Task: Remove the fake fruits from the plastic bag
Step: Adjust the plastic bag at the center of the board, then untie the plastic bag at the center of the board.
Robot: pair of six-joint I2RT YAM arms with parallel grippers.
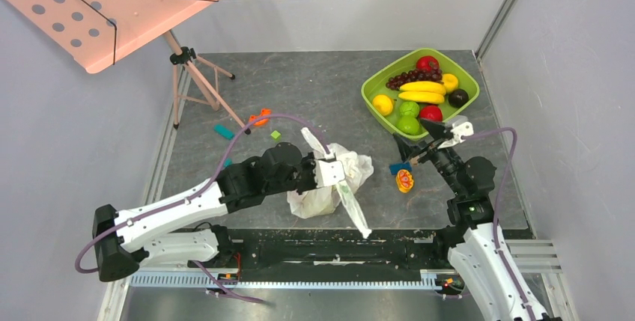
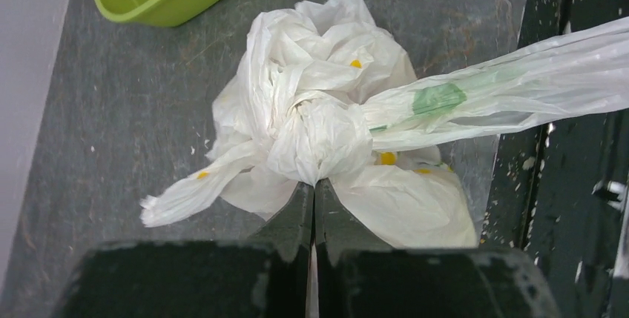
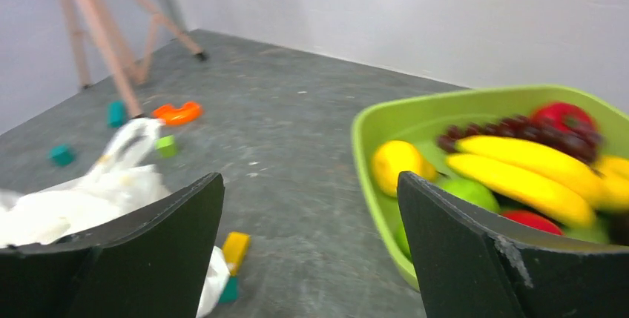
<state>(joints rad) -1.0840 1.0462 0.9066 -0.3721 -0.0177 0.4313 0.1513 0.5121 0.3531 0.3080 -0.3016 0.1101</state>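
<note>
The plastic bag point(image 1: 323, 195) lies crumpled and white on the dark table, one handle stretched toward the near edge. My left gripper point(image 1: 329, 172) is shut on a fold of it, and the left wrist view shows the tips point(image 2: 313, 184) pinching the bag point(image 2: 319, 103). What is inside the bag is hidden. Fake fruits point(image 1: 427, 62), red, yellow and green, lie in the green tray point(image 1: 372, 81) with bananas and grapes. My right gripper point(image 1: 416, 146) is open and empty above the table between bag and tray, and it also shows in the right wrist view point(image 3: 310, 181).
A small yellow-and-red piece point(image 1: 404, 180) and a blue block point(image 1: 396, 167) lie right of the bag. Small blocks point(image 1: 224, 132) and an orange piece point(image 1: 260, 117) lie at the back left by the pink stand's legs point(image 1: 196, 81). Walls close in on both sides.
</note>
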